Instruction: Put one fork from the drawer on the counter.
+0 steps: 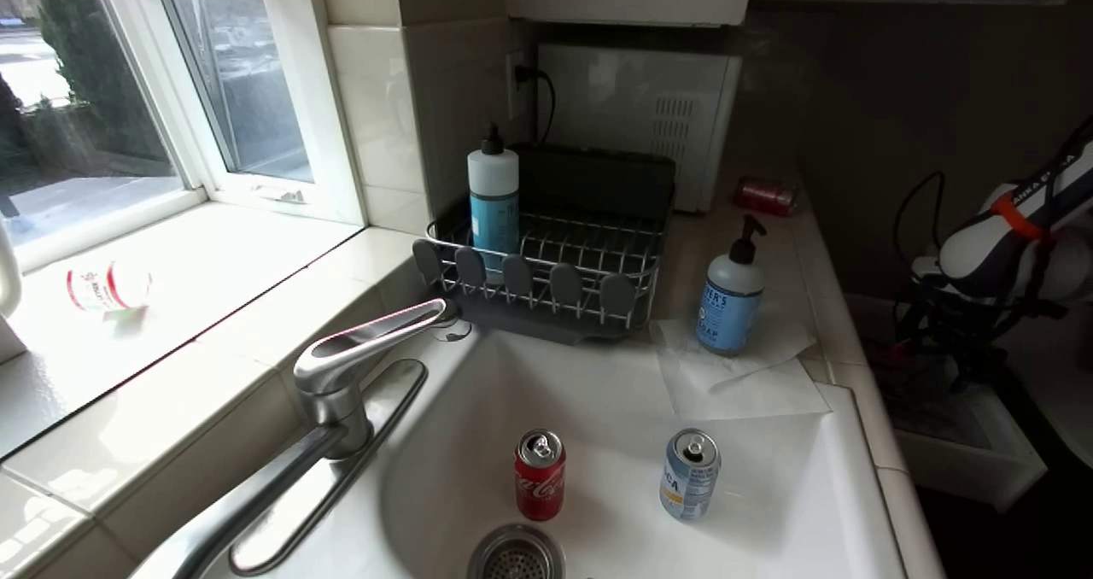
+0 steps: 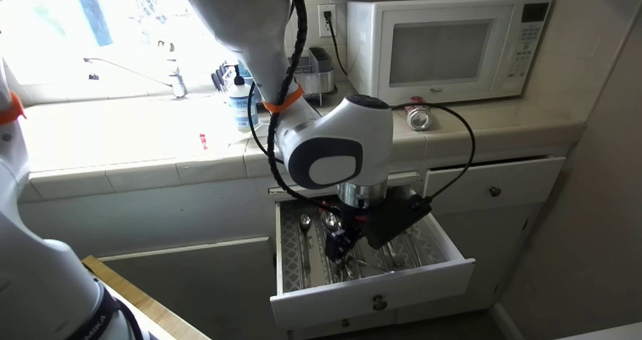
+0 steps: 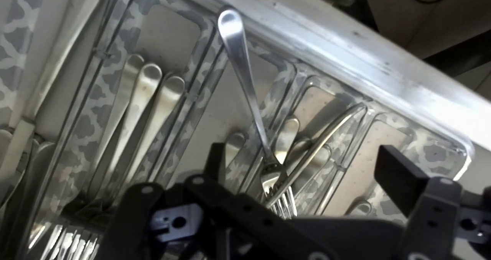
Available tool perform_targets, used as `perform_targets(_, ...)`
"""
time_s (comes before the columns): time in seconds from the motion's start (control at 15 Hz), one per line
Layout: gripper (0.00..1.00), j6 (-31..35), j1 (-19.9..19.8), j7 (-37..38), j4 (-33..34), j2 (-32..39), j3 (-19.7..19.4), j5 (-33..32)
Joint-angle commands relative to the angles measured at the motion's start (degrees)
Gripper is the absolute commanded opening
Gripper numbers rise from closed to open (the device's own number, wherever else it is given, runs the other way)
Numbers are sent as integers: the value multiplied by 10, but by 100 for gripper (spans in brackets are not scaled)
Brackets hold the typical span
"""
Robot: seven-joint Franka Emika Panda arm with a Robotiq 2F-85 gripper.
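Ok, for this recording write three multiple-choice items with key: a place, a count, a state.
1. Where is the silver metal fork central in the wrist view?
A. Tiled window sill
B. Pulled-out white drawer
C. Grey wire dish rack

2. How many drink cans show in the moulded white sink basin?
A. One
B. Four
C. Two

3. The black two-fingered gripper is:
A. Open
B. Shut, empty
C. Shut on the fork

1 B: the drawer's front wall shows beyond its handle.
2 C: an exterior view shows one red Coca-Cola can, one pale blue can.
3 A: its jaws stand wide apart.
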Motion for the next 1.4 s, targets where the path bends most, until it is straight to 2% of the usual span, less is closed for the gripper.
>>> perform_targets(0.0,100,23,-58,-99,11,31,58,37)
perform_targets(0.13,100,26,-76,-134,17,43,73,43)
perform_targets(0.27,88,26,-88,-158,24,53,80,41)
perform_targets(0.4,83,27,-97,-175,30,59,85,38)
perform_targets(0.47,75,28,-101,-182,33,61,88,37)
perform_targets(0.6,76,32,-110,-196,38,65,95,37)
perform_targets(0.67,71,34,-115,-204,40,65,102,39)
perform_targets(0.73,74,36,-119,-211,43,66,107,39)
perform_targets(0.8,71,37,-123,-215,46,67,113,40)
perform_targets(0.93,70,39,-127,-223,51,72,121,39)
perform_targets(1.13,59,53,-124,-226,57,83,122,30)
perform_targets(1.27,56,66,-122,-226,60,91,117,21)
perform_targets(1.33,46,72,-124,-225,62,95,118,18)
